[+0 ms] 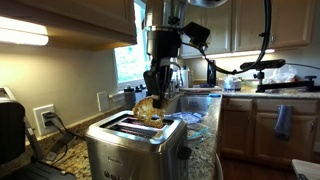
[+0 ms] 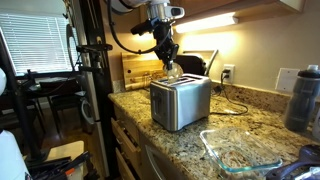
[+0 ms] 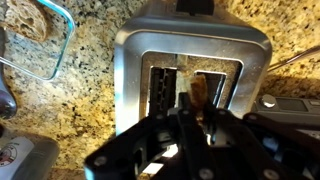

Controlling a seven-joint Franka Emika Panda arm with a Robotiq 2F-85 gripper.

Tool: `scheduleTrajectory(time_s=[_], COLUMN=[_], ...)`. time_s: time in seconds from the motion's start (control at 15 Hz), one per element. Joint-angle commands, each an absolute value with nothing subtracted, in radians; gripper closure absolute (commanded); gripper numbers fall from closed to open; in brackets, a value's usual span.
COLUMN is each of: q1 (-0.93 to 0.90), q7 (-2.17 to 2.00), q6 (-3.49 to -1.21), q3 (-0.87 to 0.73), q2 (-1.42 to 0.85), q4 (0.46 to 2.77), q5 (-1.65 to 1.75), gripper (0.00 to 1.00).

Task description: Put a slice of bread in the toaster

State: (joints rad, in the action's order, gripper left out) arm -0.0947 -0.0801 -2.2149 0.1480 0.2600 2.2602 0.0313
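The brushed steel toaster (image 1: 135, 148) stands on the granite counter and shows in both exterior views (image 2: 180, 102). In the wrist view the toaster (image 3: 135, 60) is seen from above with its two dark slots. My gripper (image 1: 154, 88) hangs just above it, shut on the slice of bread (image 1: 149, 109). The golden-brown slice hangs upright below the fingers, its lower edge at the toaster's top (image 2: 173, 71). In the wrist view the slice of bread (image 3: 200, 92) is edge-on between my fingers (image 3: 196, 112), over the right-hand slot. Whether it is inside the slot is unclear.
A glass dish (image 2: 240, 152) lies on the counter near the toaster; in the wrist view the dish (image 3: 55, 55) holds more bread. A black appliance (image 1: 10, 128) stands beside the toaster. A dark bottle (image 2: 305, 98), a wooden board (image 2: 140, 66) and wall cords are nearby.
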Motion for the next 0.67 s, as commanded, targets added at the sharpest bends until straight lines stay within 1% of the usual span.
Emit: scheduleTrajectory(time_s=[0.0,0.6], q1=[-0.117,-0.141], q7=[-0.104,-0.132], q6=[-2.163,-2.142], q3=[0.162,0.190], q2=[0.259,0.262], q4=[2.240,2.227], q5=[0.018,0.018], gripper=[0.92,0.92])
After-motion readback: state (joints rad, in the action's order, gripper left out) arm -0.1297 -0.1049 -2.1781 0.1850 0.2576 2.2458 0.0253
